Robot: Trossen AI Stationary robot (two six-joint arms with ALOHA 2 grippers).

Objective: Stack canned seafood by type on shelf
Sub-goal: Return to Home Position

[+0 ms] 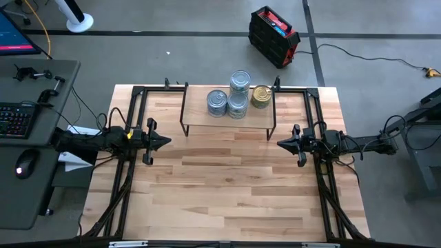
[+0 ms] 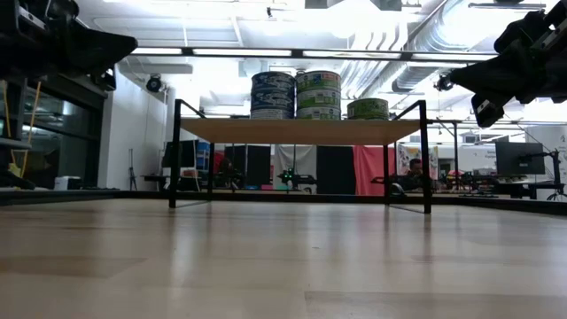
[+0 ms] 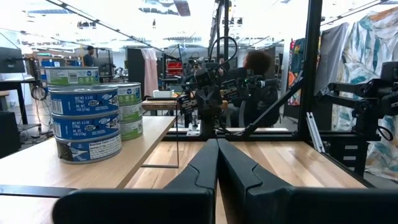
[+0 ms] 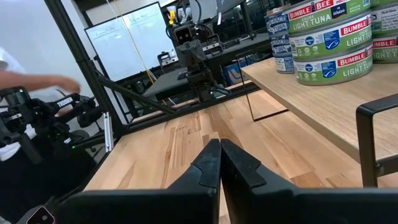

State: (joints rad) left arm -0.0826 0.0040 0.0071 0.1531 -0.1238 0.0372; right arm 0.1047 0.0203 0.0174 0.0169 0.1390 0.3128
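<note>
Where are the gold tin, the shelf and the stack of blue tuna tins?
gold tin (image 1: 261, 96): high view, on its lid.
shelf (image 1: 207, 121): high view, on bare wood of its board.
stack of blue tuna tins (image 3: 84, 124): left wrist view, on the middle tin's label.

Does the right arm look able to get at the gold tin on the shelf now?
Probably yes. The gold tin lies unstacked at the group's right end on the shelf, the side toward the right gripper, with nothing between; the shelf's black end frame stands close by.
</note>
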